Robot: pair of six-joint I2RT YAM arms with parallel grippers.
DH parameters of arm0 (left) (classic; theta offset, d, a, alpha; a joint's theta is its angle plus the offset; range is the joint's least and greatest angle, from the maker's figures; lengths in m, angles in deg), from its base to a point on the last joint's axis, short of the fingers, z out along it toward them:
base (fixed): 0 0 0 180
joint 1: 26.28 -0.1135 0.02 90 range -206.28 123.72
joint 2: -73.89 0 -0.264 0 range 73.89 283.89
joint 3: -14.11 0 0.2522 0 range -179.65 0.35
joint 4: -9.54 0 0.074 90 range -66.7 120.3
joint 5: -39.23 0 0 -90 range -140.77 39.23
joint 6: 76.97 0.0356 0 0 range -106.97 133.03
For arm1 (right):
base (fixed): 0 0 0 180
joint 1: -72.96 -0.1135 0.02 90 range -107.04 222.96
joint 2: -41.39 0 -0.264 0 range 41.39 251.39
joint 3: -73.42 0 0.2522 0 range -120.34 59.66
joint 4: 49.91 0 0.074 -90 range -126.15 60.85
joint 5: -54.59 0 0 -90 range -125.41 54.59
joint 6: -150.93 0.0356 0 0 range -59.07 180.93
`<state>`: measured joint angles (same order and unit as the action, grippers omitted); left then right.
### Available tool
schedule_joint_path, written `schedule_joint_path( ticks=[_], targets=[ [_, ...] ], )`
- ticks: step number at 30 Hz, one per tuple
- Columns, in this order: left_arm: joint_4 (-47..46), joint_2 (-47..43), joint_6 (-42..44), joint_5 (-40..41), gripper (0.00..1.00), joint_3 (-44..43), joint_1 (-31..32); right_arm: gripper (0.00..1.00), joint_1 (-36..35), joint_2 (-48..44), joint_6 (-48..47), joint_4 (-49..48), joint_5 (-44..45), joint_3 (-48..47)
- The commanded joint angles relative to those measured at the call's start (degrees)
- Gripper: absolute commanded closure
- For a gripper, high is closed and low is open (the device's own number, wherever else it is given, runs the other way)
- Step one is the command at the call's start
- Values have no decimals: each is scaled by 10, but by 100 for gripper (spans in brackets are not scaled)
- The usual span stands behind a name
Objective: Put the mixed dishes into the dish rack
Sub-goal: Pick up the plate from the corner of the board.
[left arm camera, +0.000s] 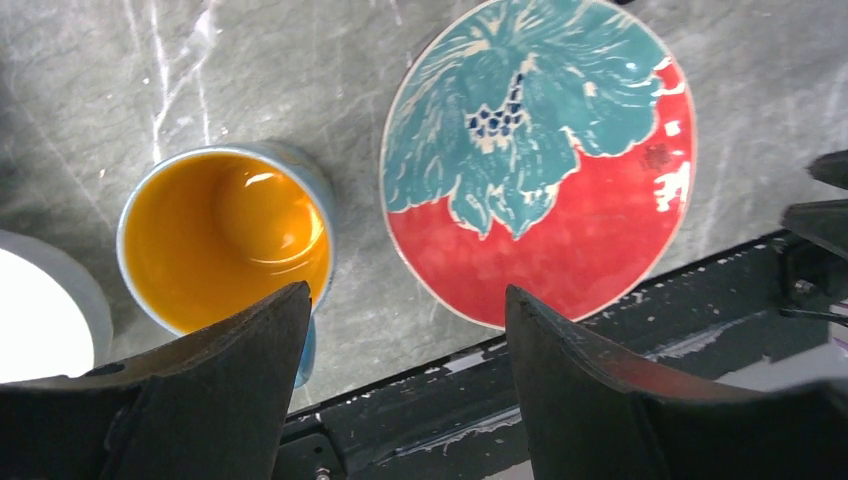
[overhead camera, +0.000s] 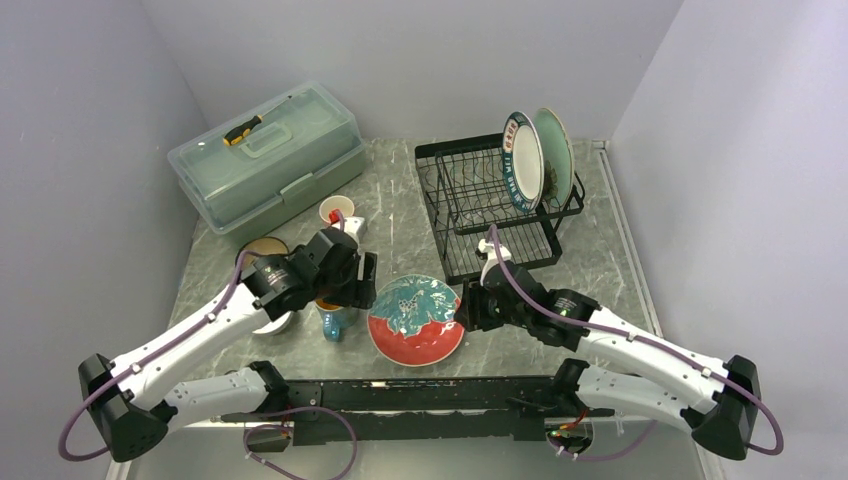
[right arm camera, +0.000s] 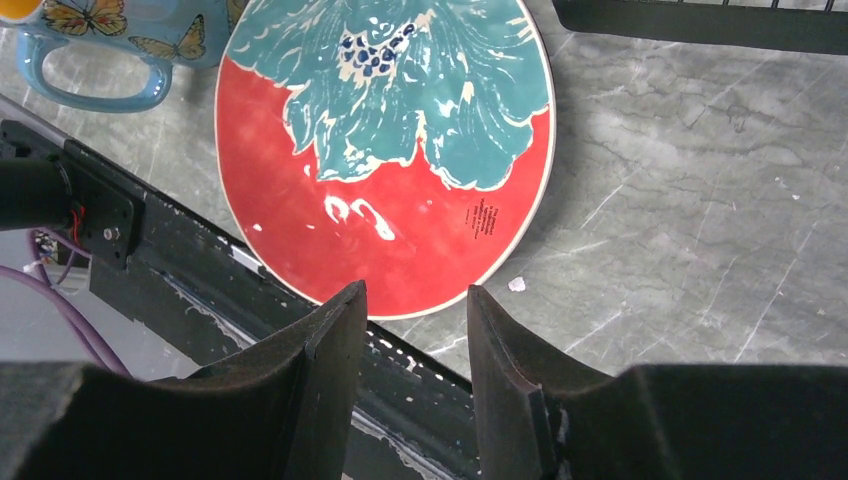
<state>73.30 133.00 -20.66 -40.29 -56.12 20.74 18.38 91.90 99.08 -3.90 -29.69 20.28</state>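
Note:
The teal-and-red patterned plate (overhead camera: 415, 320) lies flat near the table's front edge and also shows in the left wrist view (left arm camera: 540, 155) and the right wrist view (right arm camera: 390, 150). The blue mug (overhead camera: 335, 320) with orange inside (left arm camera: 225, 235) stands upright just left of it. My left gripper (overhead camera: 352, 292) is open and empty, hovering above the gap between mug and plate (left arm camera: 405, 330). My right gripper (overhead camera: 466, 310) is open and empty at the plate's right edge (right arm camera: 415, 310). The black dish rack (overhead camera: 495, 205) holds a white dark-rimmed plate (overhead camera: 523, 160) and a pale green plate (overhead camera: 556, 150) upright.
A small mug (overhead camera: 337, 212) and a tan bowl (overhead camera: 265, 248) stand behind my left arm. A white bowl (left arm camera: 40, 310) sits left of the blue mug. The green lidded box (overhead camera: 265, 155) with a screwdriver (overhead camera: 243, 130) on it is at the back left. The black arm mount (overhead camera: 420, 392) borders the front edge.

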Motion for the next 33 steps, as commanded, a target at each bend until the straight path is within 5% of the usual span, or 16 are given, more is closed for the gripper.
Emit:
schedule_joint_path(
  ticks=[1, 15, 33],
  targets=[
    [-25, -6, 3, -54, 23, -38, -1, 56, -4, -15, 4, -14, 15, -15],
    [-86, 121, 33, -99, 19, -89, 6, 56, -4, -47, 10, 3, 19, -4],
    [-135, 238, 23, -24, 27, -49, -12, 53, -5, -46, 50, -51, -6, 70]
  ],
)
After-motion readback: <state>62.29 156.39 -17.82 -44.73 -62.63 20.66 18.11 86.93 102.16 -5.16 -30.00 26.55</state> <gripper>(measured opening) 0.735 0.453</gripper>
